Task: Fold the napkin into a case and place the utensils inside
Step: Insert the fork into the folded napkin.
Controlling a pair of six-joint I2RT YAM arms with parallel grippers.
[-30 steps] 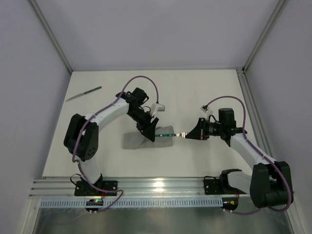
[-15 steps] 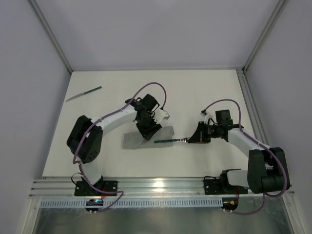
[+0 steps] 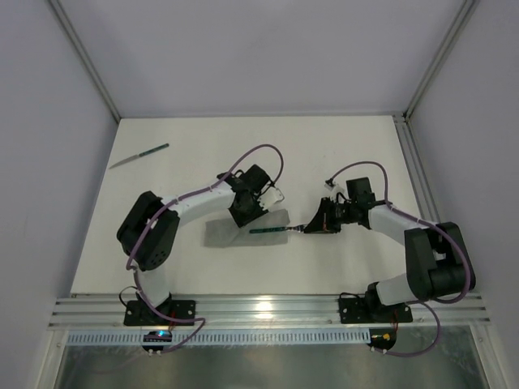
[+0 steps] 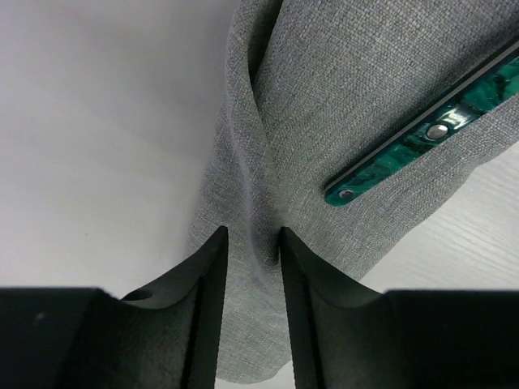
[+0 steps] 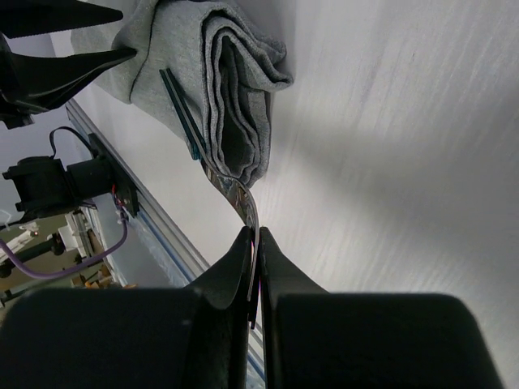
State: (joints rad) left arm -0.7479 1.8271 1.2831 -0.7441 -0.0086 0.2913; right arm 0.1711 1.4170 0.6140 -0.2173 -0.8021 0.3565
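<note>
Fingers of our left gripper (image 4: 251, 237) were closing around a ridge of the folded napkin (image 4: 324, 97). Our right gripper (image 5: 255, 237) squeezed the silver end of one utensil (image 4: 422, 134), its green handle lying on the cloth. The other utensil (image 3: 139, 156) lay well apart.

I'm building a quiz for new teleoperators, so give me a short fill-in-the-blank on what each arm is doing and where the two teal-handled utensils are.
The raised fold of the grey fabric napkin has the ___ arm's black fingers closing around it.
The right gripper is shut on the silver metal end of a slim utensil, whose dark teal ___ reaches over the napkin.
A second teal-handled utensil lies apart from the napkin, on the white ___.
Missing words: left; handle; table.
</note>
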